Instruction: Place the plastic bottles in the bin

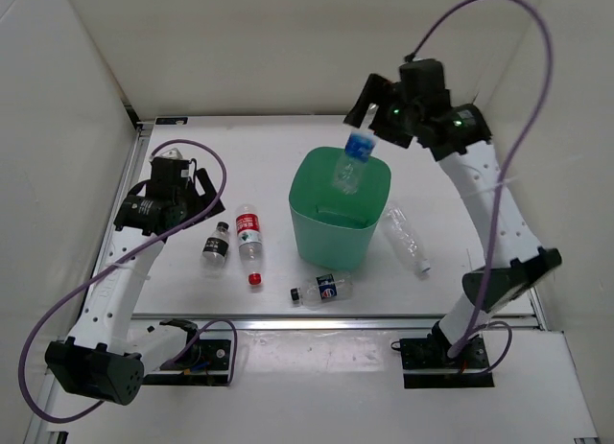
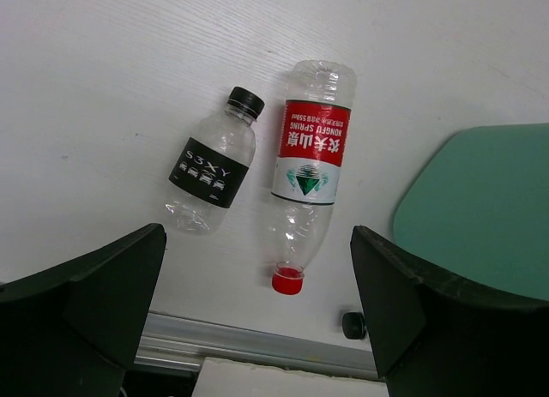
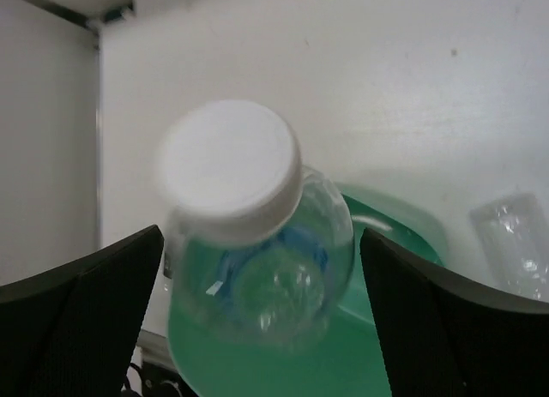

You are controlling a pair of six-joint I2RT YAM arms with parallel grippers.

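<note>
A clear bottle with a light blue label [image 1: 353, 161] and white cap is in mid-air, cap up, over the open mouth of the green bin [image 1: 331, 238]. My right gripper [image 1: 366, 110] is just above it, open. In the right wrist view the bottle [image 3: 257, 243] lies between my wide-apart jaws [image 3: 262, 320] without touching them, over the bin [image 3: 412, 234]. My left gripper [image 1: 206, 197] is open and empty, above the black-label bottle [image 2: 213, 172] and the red-label bottle [image 2: 309, 170], both lying on the table. The bin's edge [image 2: 480, 208] shows at right.
A dark-blue-label bottle [image 1: 321, 291] lies in front of the bin. An unlabelled clear bottle [image 1: 405, 238] lies right of it and shows in the right wrist view [image 3: 515, 243]. White walls enclose the table on the left, back and right. A metal rail [image 1: 336, 321] runs along the front edge.
</note>
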